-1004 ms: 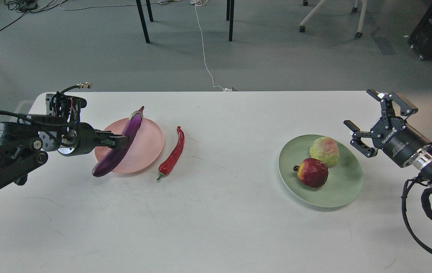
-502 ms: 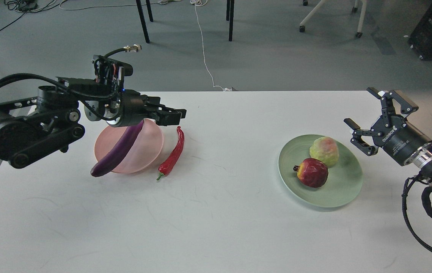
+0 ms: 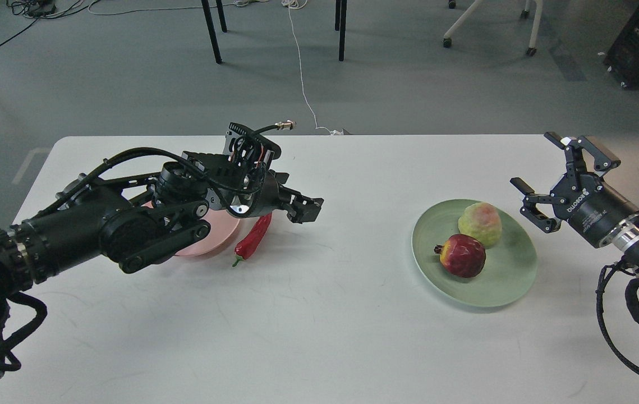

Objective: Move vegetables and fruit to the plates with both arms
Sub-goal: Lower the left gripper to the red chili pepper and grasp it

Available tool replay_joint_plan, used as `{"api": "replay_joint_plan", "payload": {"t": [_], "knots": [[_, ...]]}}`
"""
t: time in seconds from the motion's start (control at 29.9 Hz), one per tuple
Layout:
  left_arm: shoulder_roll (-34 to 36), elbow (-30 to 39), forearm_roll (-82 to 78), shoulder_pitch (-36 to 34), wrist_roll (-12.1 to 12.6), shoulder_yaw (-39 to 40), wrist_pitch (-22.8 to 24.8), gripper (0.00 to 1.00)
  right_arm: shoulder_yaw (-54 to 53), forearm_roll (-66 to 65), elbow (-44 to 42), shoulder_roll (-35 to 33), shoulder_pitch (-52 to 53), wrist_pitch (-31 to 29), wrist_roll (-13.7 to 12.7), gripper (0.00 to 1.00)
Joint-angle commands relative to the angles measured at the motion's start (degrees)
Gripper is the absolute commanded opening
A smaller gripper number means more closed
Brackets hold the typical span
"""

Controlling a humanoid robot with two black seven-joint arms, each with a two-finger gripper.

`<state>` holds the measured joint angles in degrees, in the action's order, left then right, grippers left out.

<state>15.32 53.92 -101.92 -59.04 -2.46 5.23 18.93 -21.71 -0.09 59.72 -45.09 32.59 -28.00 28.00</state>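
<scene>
My left gripper [image 3: 305,209] reaches over the table just right of the upper end of the red chili pepper [image 3: 252,238]; its fingers are wide open and hold nothing. The left arm covers most of the pale pink plate [image 3: 210,242]. The purple eggplant is hidden behind that arm. The pale green plate [image 3: 507,275] at the right holds the dark red fruit [image 3: 462,255] and the yellow-green fruit [image 3: 481,223]. My right gripper [image 3: 541,171] is open and empty, hovering just right of the green plate's far edge.
The white table [image 3: 319,325] carries only these things. Beyond its far edge are a grey floor, chair legs [image 3: 211,33] and a white cable [image 3: 302,84].
My left gripper has moved away from the eggplant, which stayed on the pink plate, and swung right and forward to beside the chili. The right arm has barely moved.
</scene>
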Motion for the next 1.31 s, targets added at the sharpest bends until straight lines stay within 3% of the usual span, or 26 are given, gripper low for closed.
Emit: {"api": "replay_joint_plan", "payload": {"t": [0.0,0.7,1.27], "knots": [[-0.1,-2.2,-0.3,0.0,-0.2,-4.3,-1.4,0.94,0.0,0.0,0.0,0.0,0.0,0.0,0.0,0.97],[-0.6,-4.7,0.3,1.9,0.0,-4.6,-1.6,0.92,0.0,0.0,0.0,0.0,-0.1,0.0,0.0,0.97],[-0.6,-4.4,0.3,2.4,0.0,-4.7,-1.1,0.82,-0.1,0.0,0.0,-0.1,-0.1,0.0,0.0,0.97]]}}
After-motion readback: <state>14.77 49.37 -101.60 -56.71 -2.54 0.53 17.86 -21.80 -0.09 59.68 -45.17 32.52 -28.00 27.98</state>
